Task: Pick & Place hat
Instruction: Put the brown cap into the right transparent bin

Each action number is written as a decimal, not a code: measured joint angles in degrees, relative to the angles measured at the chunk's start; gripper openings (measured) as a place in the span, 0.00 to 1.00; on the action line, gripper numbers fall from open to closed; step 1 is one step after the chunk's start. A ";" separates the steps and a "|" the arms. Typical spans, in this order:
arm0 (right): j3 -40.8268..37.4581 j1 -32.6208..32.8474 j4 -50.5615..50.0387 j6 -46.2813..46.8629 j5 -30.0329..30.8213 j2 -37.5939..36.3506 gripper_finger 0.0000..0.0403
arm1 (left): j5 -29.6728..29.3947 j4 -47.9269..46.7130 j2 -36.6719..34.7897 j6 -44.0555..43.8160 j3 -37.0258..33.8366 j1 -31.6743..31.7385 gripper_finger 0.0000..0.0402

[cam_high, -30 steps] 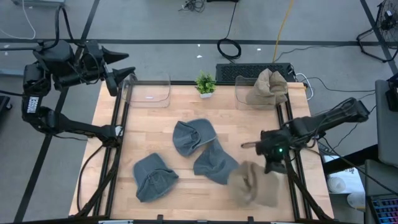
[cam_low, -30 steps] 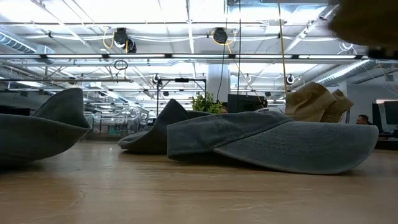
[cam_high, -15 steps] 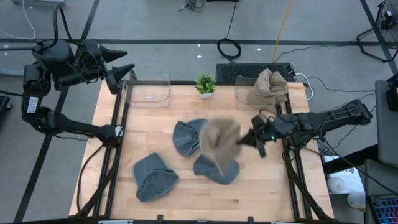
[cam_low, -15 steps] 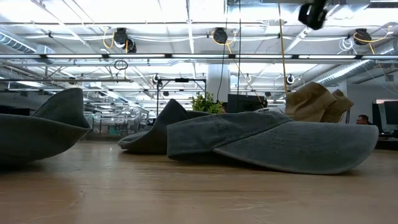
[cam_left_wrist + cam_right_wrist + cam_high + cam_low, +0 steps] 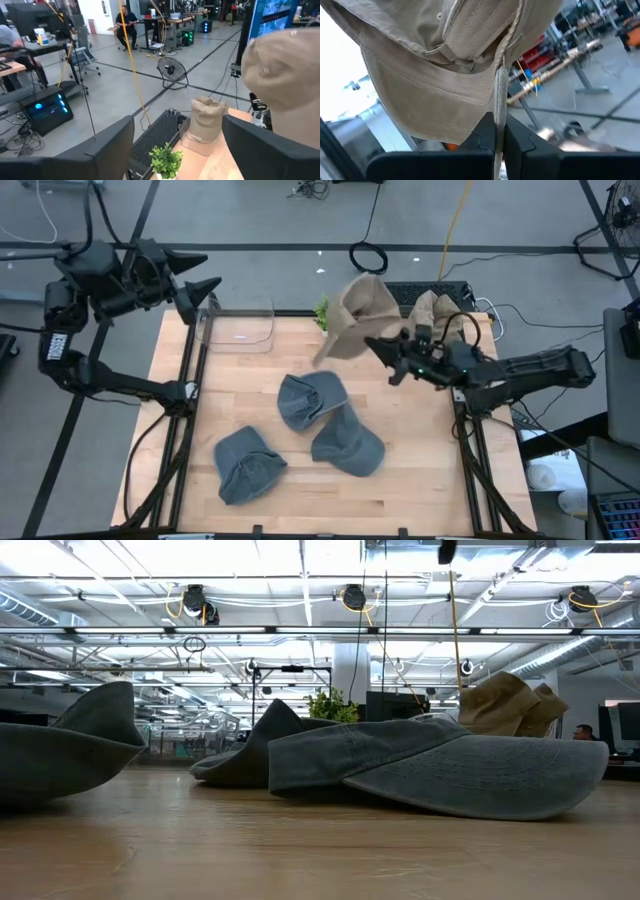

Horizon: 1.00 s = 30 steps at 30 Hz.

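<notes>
Above the potted plant at the table's far edge, lifted high: the tan hat, pinched by its edge in the right gripper, fingers clamped together on the fabric as the right wrist view shows. Right arm stretched high and long from the table's right side toward the plant, wrist tipped upward. Left gripper parked off the table's far left corner, beside the clear bin left of the plant, fingers spread apart and holding nothing.

Half a second ago, carried over the middle of the table, above the grey hats; a second ago, down near the front right corner. Now swung back and up to the plant. Left arm barely shifted, its fingers a little wider.

Soft, crumpled khaki cloth, brim drooping down to the left, crown bulging upward, stitched seams and a band visible inside. Just right of the plant, more tan hats piled in a second clear bin. In front of the plant, three grey hats lying on the wooden table.
</notes>
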 joint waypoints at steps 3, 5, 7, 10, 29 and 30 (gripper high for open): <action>0.00 -1.34 6.59 0.07 -0.05 4.09 0.00 | 1.49 -0.14 1.16 -0.40 0.00 0.00 0.82; 0.08 -1.86 9.39 0.98 -0.01 6.59 0.00 | 2.11 -0.10 2.11 -0.61 0.00 -0.02 0.83; 1.29 -2.19 8.97 1.24 -0.08 8.52 0.00 | 2.90 0.70 3.08 -0.18 0.00 -0.01 0.84; 4.85 -3.13 7.02 -2.37 -0.48 10.71 0.00 | 4.12 2.04 4.32 1.07 0.00 0.00 0.83; 25.17 -11.27 -7.24 -16.35 -0.09 17.21 0.00 | 16.29 2.16 8.25 1.16 0.00 -0.04 0.82; 25.24 -11.98 -7.26 -16.31 -0.18 17.24 0.00 | 16.82 2.16 8.25 1.16 0.00 -0.04 0.82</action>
